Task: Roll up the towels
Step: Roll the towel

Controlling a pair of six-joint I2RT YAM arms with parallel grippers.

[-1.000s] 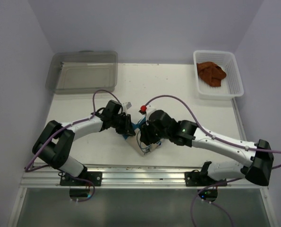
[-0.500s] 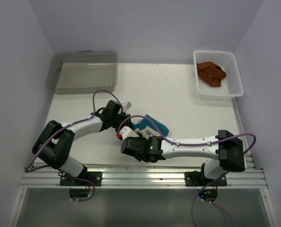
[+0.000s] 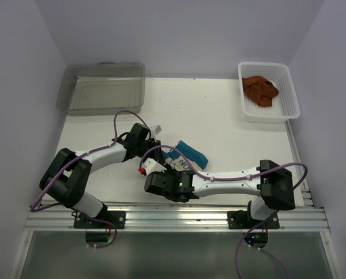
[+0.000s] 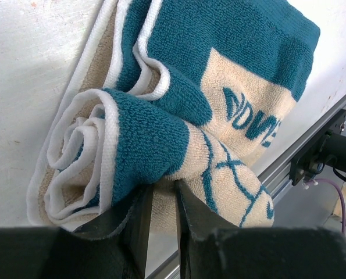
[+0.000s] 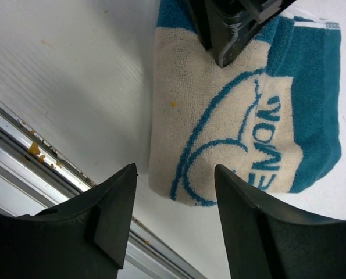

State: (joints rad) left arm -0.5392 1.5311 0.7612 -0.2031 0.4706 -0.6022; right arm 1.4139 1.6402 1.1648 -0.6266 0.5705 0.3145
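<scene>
From above, the left gripper (image 3: 156,150) sits at the left end of the cream towel (image 3: 187,156), which lies half-bundled near the front edge of the table (image 3: 219,116). The right gripper (image 3: 158,177) hangs just in front of it, and the rust-brown towel (image 3: 260,90) waits well apart in the white mesh basket (image 3: 290,87). On to the left wrist: the left gripper (image 4: 161,209) has its jaws nearly together on a fold at the coiled end of the cream towel (image 4: 161,133), as best I can tell. That looks like an anchor so the roll can't spring loose. Now the right wrist: the right gripper (image 5: 173,174) is spread wide with nothing in it. The cream towel (image 5: 236,116) lies flat ahead, its near edge showing between the fingers (image 5: 111,221) with no contact visible. It seems set to take the free end.
</scene>
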